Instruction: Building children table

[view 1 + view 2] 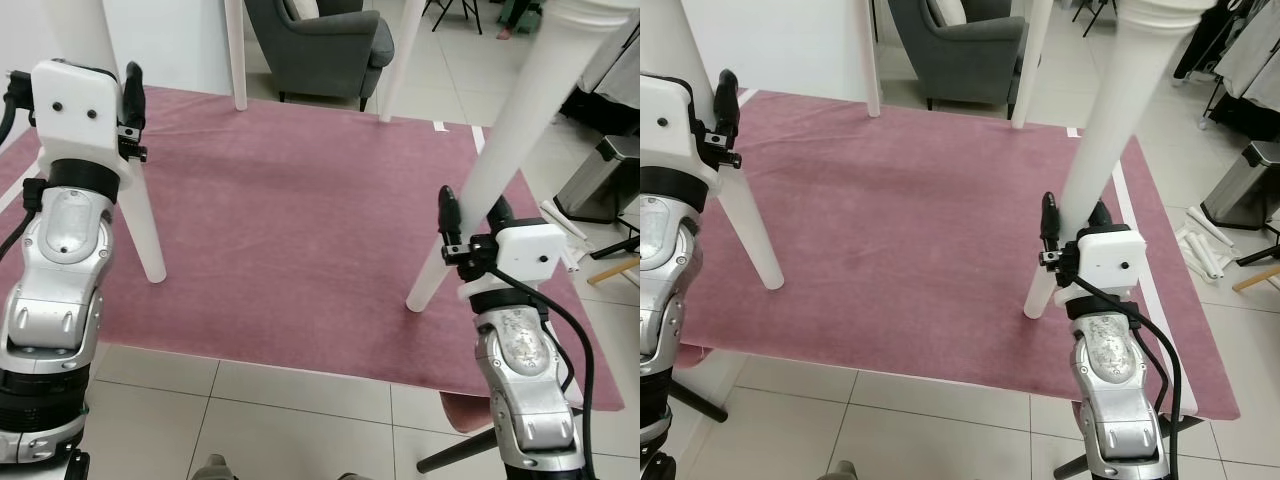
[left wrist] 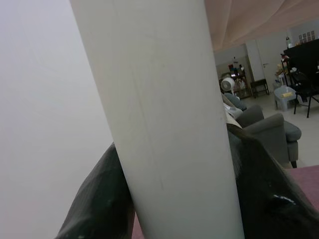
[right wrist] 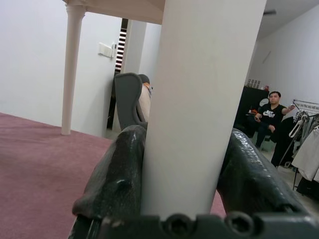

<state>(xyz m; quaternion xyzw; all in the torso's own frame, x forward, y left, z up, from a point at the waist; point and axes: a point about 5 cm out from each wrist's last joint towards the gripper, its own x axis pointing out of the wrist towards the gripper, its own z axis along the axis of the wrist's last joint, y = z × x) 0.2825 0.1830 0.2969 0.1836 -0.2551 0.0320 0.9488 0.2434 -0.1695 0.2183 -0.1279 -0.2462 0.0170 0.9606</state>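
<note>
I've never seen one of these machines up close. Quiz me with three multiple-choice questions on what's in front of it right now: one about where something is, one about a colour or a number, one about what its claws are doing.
1. Where does the grey armchair stand?
A. Beyond the far edge of the cloth-covered table
B. In the middle of the cloth-covered table
C. Right beside the right gripper

2. What colour is the tablecloth?
A. Bright green
B. Dusty pink-red
C. Black

3. What is the right gripper doing?
A. Hanging open above the floor
B. Holding a cloth
C. Closed around a white table leg

Answers:
1 A: the chair sits on the tiles behind the cloth-covered table's far edge.
2 B: the eye views show a dusty pink-red surface under the table legs.
3 C: in the right wrist view both black fingers press against the white leg; the left gripper grips the near left leg likewise.
</note>
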